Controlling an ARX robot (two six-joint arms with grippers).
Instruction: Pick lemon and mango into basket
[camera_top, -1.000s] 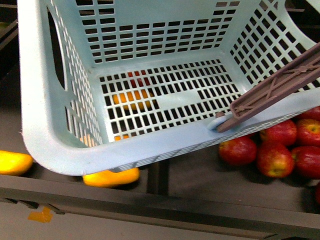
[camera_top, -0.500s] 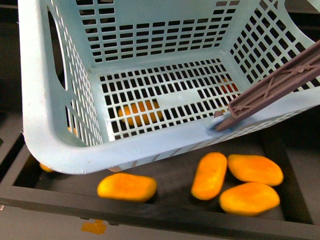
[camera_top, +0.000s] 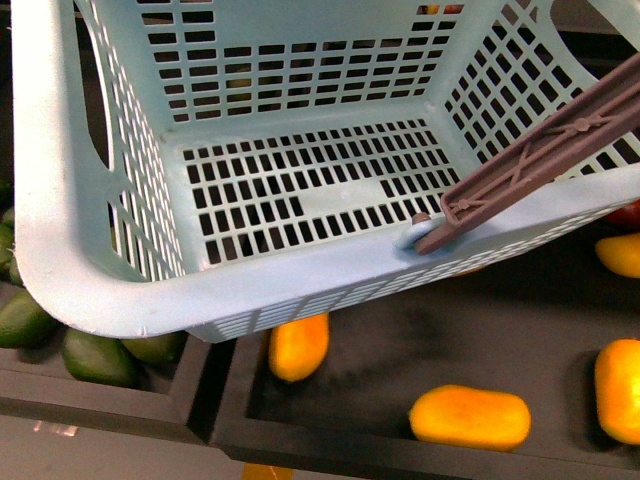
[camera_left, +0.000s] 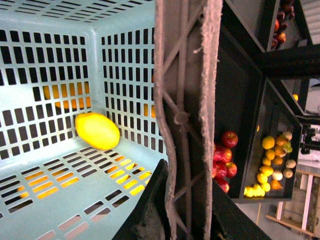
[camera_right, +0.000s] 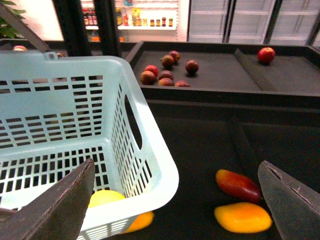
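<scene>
**Basket has slid along to the mangoes, lemon is already in**

So the whole thing is travelling sideways. A second ago there were red apples under the corner of the basket (camera_top: 70, 250). Now there's green fruit (camera_top: 95, 355) on one side, and mangoes (camera_top: 470, 417) on the dark counter (camera_top: 380, 340) under and past the front rim. I reckon it's lining up for fruit number two.

The lemon (camera_left: 97, 131) sits inside the basket against a slotted wall, so that half looks done. The left hand (camera_left: 189, 200) is clamped round the brown handle (camera_left: 182, 75), holding the basket up at a tilt. The right hand (camera_right: 175, 200) is spread wide with nothing in it, just beside the basket's corner. The nearest mango (camera_right: 242, 217) lies on the counter below and ahead of those open fingers, untouched, with a reddish fruit (camera_right: 237, 185) right next to it.
</scene>
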